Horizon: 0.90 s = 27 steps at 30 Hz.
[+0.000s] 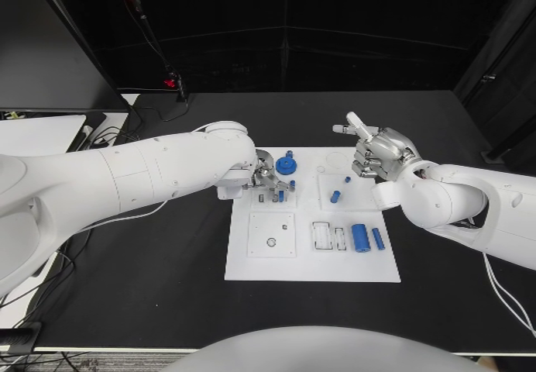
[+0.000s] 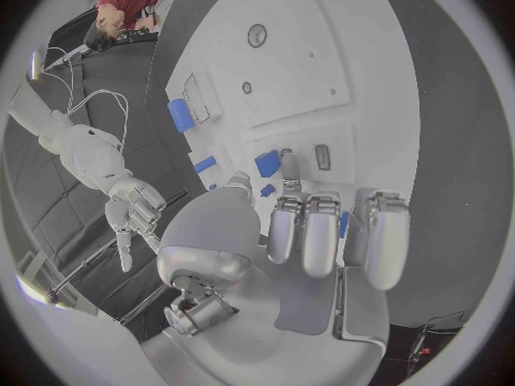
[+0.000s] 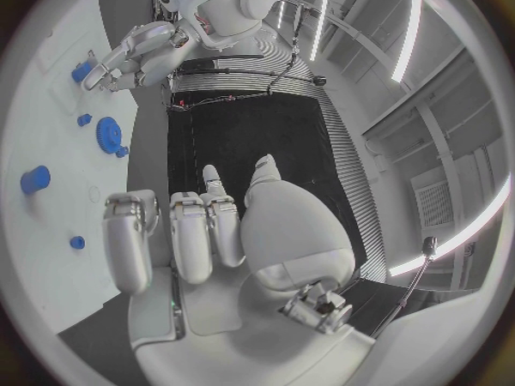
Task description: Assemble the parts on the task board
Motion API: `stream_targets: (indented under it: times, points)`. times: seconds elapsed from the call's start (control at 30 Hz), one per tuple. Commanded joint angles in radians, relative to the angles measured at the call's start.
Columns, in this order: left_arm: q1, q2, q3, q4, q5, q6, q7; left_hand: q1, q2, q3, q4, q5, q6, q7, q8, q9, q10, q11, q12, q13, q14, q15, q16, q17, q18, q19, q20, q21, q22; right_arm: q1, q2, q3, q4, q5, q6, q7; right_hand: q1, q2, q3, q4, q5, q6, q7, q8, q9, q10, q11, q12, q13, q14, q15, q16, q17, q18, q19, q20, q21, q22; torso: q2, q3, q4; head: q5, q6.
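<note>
The task board (image 1: 313,260) is lying mid-worktop (image 1: 146,294), carrying a blue gear (image 1: 287,164) and blue cylinder (image 1: 359,237). The left hand (image 1: 266,172) is hovering over small blue parts (image 1: 282,195); its grip is unclear. The right hand (image 1: 379,151) is hanging raised beside the board's far edge, fingers curled, holding nothing.

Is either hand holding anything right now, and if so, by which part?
Right hand holds nothing, fingers curled. Left hand is down among the blue parts; whether it grips one cannot be told.
</note>
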Motion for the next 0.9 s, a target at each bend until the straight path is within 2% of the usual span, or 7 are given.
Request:
stream_targets:
  times: [0.03, 0.5, 0.9]
  points:
    - [0.001, 0.003, 0.001, -0.002, 0.012, 0.022, -0.019, 0.005, 0.004, -0.006, -0.001, 0.004, 0.007, 0.000, -0.005, 0.002, 0.104, -0.005, 0.003, 0.263, 0.107, -0.007, 0.001, 0.263, -0.006, 0.104, -0.005, 0.003, 0.263, 0.001, 0.001, 0.000, 0.000, 0.002, 0.005, -0.004, 0.001, 0.013, -0.004, -0.002, -0.004, -0.004, 0.006, 0.003, -0.001, 0.108, 0.008, 0.002, 0.261, 0.102, 0.002, 0.002, 0.263, -0.007, 0.104, 0.002, 0.003, 0.263, 0.001, -0.0001, 0.0007, -0.001, 0.000]
    - [-0.003, 0.015, 0.001, -0.013, 0.013, 0.031, -0.040, 0.022, 0.003, -0.010, -0.002, 0.010, 0.008, -0.001, -0.015, 0.009, 0.104, -0.005, 0.003, 0.263, 0.107, -0.008, 0.001, 0.263, -0.006, 0.104, -0.006, 0.003, 0.263, 0.000, 0.002, 0.000, -0.001, 0.002, 0.004, -0.009, 0.002, 0.015, -0.004, -0.002, -0.004, -0.004, 0.007, 0.003, -0.001, 0.108, 0.009, 0.002, 0.261, 0.102, 0.002, 0.002, 0.263, -0.007, 0.104, 0.003, 0.003, 0.263, 0.001, 0.0004, 0.0003, -0.002, -0.002]
    - [-0.004, 0.021, 0.001, -0.021, 0.014, 0.028, -0.042, 0.038, 0.005, -0.011, -0.002, 0.011, 0.010, -0.001, -0.022, 0.015, 0.104, -0.006, 0.003, 0.263, 0.107, -0.009, 0.001, 0.263, -0.006, 0.104, -0.006, 0.003, 0.263, 0.000, 0.003, 0.000, -0.005, 0.002, -0.003, -0.016, 0.003, 0.017, -0.004, -0.002, -0.005, -0.003, 0.009, 0.004, -0.001, 0.108, 0.011, 0.002, 0.261, 0.102, 0.003, 0.002, 0.263, -0.007, 0.104, 0.003, 0.003, 0.263, 0.001, 0.0001, 0.0010, -0.009, -0.004]
